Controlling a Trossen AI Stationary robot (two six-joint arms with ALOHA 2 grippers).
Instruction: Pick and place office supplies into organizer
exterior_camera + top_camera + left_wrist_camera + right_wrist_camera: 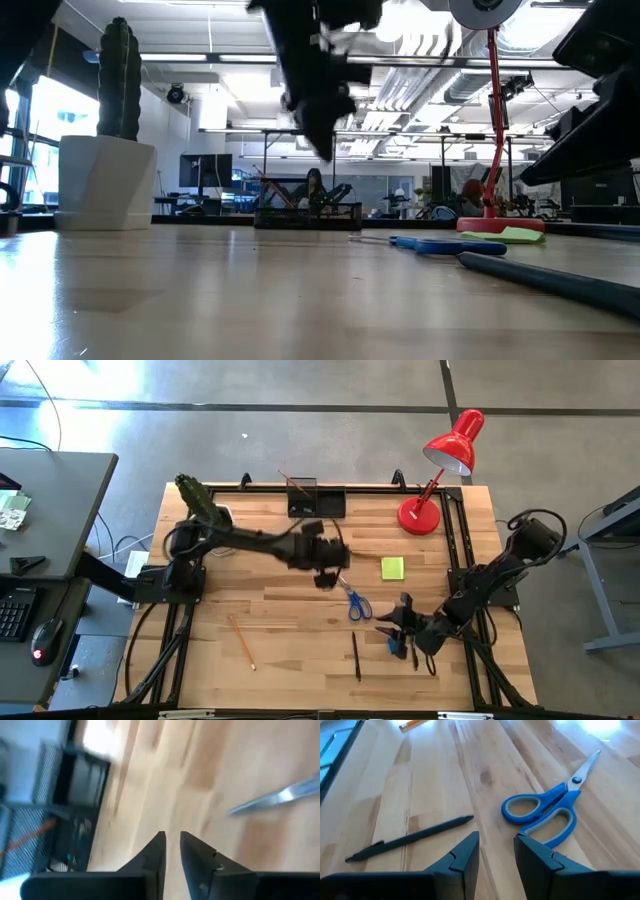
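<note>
Organizer [316, 498] sits at the far edge of my table [290, 650], well apart from the loose supplies. My left end effector [327, 574] hangs mid-table between organizer and scissors [355, 601], fingers nearly together and empty. My right end effector [400, 632] hovers low just beside the scissors, jaws slightly apart, gripping nothing. A pen [356, 656], a pencil [241, 641] and the sticky pad [392, 567] remain out. I judge a pick is pending; next I must align on one item.
</note>
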